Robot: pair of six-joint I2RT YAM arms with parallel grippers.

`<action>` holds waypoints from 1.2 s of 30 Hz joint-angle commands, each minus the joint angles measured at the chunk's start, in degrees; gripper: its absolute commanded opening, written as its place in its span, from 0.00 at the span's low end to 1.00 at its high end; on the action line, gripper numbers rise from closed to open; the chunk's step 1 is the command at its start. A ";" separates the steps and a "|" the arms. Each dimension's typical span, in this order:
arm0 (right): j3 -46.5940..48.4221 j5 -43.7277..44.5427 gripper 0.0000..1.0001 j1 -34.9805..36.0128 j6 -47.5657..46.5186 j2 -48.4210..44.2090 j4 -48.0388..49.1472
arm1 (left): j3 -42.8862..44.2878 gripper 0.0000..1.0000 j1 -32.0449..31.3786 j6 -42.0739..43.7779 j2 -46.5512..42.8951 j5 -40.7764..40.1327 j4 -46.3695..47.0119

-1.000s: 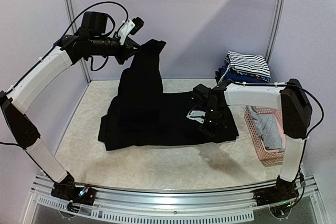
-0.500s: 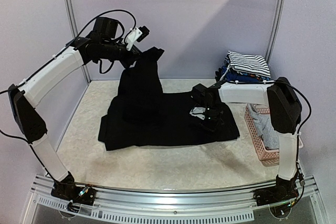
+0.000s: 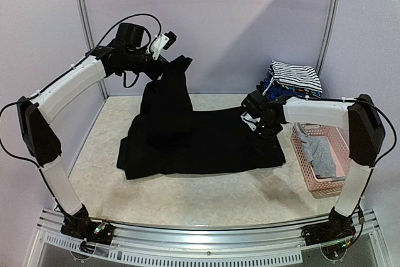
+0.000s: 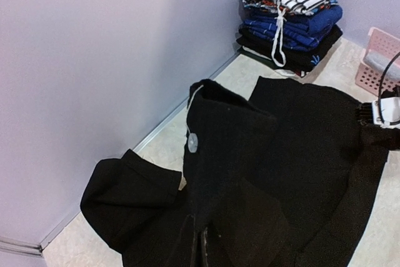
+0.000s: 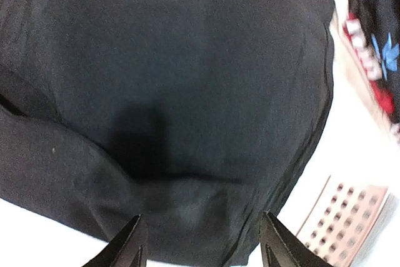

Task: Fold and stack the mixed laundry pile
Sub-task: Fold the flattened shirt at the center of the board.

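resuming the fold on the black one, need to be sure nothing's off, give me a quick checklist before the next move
1. Left gripper shut on the black garment, one edge held up off the table: ok.
2. Right gripper free of cloth, fingers apart with nothing between them: ok.
3. Black garment lying flat: not ok, its left part is lifted and bunched.
4. Folded stack apart from the black garment: ok.
5. Only one layer in the left grip: cannot tell.
6. Grey garment folded: not ok, it lies loose in the pink basket.
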 commanded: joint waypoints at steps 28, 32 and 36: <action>-24.34 -9.54 0.51 -7.87 23.70 -10.19 15.83 | -5.49 0.00 -8.66 -14.80 0.20 2.88 8.52; -23.00 -2.96 0.48 -8.45 23.76 -6.30 13.59 | -6.24 0.00 -9.03 -14.46 0.06 2.63 7.81; -21.02 -2.44 0.47 -8.51 23.97 -3.99 12.54 | -7.53 0.00 -9.29 -14.36 -1.04 2.22 7.67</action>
